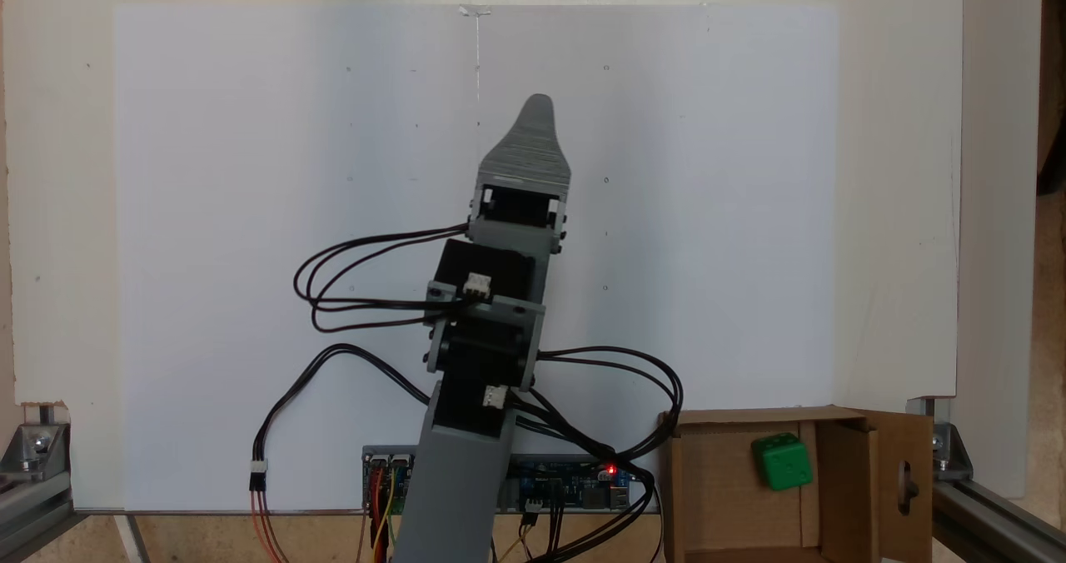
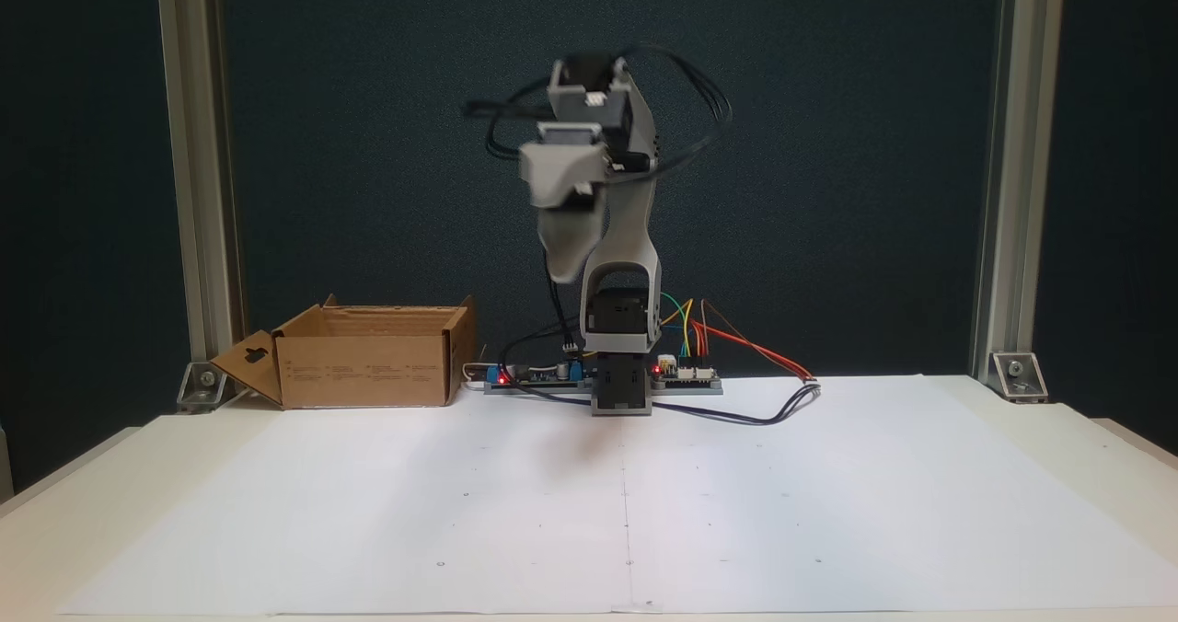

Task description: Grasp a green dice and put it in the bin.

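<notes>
White paper sheet [image 1: 250, 213] covering the cream table [image 2: 1058, 438], faint pencil dots on the paper, circuit boards [image 2: 686, 378] with red lights and coloured wires [image 2: 736, 337], aluminium frame posts [image 2: 998, 171], dark backdrop [image 2: 828, 143]

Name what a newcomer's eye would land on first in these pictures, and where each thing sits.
The grey arm, raised over the white sheet, with its gripper above the sheet's middle. Next the green dice, bright inside the bin, which stands at the lower right corner in a fixed view, beside the arm's base.

The end effector [image 2: 569, 236] is blurred, its jaws overlapping; the bin [image 1: 858, 496] runs off-frame.
</notes>
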